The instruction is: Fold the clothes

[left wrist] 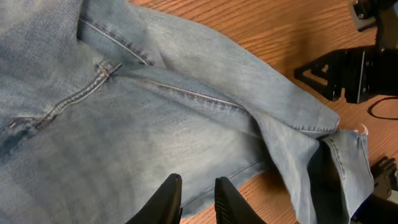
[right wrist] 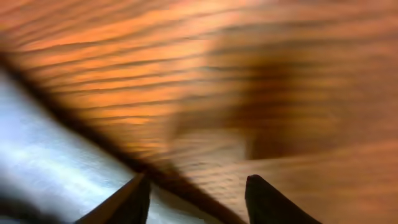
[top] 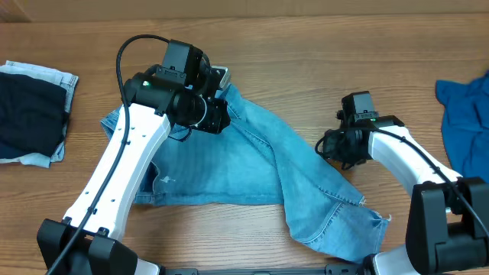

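bench: brown wood-grain bench (top: 306, 46) is carrying three lots of denim, well apart from each other.

centre: long light-blue jeans with a frayed hem (top: 229, 160) are lying rumpled and folded over. one leg is crossing diagonally over the rest, running down toward the near right, its frayed end lying on bare wood.

far left: a dark navy folded piece (top: 27, 114) is sitting on top of a pale denim garment (top: 53, 76), forming a small stack.
far right edge: a crumpled bright blue denim garment (top: 464, 114) is lying partly out of view.

left arm (top: 122, 160): white, reaching over the upper left part of the jeans. left jaws are pointing down at the cloth. the black fingers (left wrist: 169, 199) are standing narrow, a slim gap between them, nothing pinched in it.

right arm (top: 405, 153): wrist is sitting just beside the right edge of the crossing leg. its wrist view is blurred. right jaws are standing wide, over wood, with a pale cloth edge at lower left.
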You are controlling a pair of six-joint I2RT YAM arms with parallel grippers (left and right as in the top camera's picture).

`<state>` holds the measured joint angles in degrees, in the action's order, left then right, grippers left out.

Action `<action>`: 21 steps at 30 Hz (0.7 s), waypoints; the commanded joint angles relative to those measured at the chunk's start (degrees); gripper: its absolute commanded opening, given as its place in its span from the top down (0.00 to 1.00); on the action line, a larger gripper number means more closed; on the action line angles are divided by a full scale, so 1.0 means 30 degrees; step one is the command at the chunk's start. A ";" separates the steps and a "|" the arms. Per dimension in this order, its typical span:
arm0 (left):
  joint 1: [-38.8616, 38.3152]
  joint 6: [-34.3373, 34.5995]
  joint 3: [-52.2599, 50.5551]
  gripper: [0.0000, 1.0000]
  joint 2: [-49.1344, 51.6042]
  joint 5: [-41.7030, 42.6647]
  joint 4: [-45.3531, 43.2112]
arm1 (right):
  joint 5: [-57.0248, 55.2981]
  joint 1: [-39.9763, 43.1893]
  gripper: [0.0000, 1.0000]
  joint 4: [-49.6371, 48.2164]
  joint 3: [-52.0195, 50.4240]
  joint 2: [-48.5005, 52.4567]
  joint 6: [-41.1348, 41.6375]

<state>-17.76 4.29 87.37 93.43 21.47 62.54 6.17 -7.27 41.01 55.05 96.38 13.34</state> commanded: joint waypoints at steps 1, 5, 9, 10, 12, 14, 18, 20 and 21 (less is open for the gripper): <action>0.0000 0.0138 0.0291 0.77 -0.0510 0.0211 -0.0015 | 0.2994 -0.0087 0.44 -0.0124 0.0073 0.0481 -0.3067; 0.0000 0.0138 0.0291 0.78 -0.0510 0.0219 0.0051 | 0.2980 -0.0087 0.44 -0.0277 -0.0452 0.0605 -0.3053; 0.0000 0.0138 0.0291 0.78 -0.0510 0.0219 0.0066 | 0.3155 -0.0087 0.46 -0.1836 -0.1778 0.0605 -0.3045; 0.0000 0.0138 0.0291 0.78 -0.0510 0.0219 0.0087 | 0.3351 -0.0087 0.49 -0.2025 -0.2091 0.0605 -0.3053; 0.0000 0.0131 0.0291 0.78 -0.0510 0.0219 0.0095 | 0.3563 -0.0087 0.67 -0.1894 -0.2375 0.0605 -0.3038; 0.0000 0.0131 0.0291 0.78 -0.0510 0.0211 0.0080 | 0.3548 -0.0087 0.83 -0.1836 -0.2310 0.0532 -0.3024; 0.0007 0.0131 0.0291 0.78 -0.0510 0.0204 0.0058 | 0.3075 0.0000 0.96 -0.2149 -0.1071 0.0029 -0.2288; 0.0007 0.0138 0.0291 0.77 -0.0510 0.0211 0.0066 | 0.1967 0.0000 0.96 -0.2171 0.0219 -0.0219 -0.1887; 0.0000 0.0138 0.0291 0.77 -0.0510 0.0211 0.0073 | 0.1020 0.0000 0.96 -0.2157 0.1042 -0.0262 -0.1887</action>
<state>-17.76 4.29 87.37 93.43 21.47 62.74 15.09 -7.27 35.55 51.16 97.34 6.00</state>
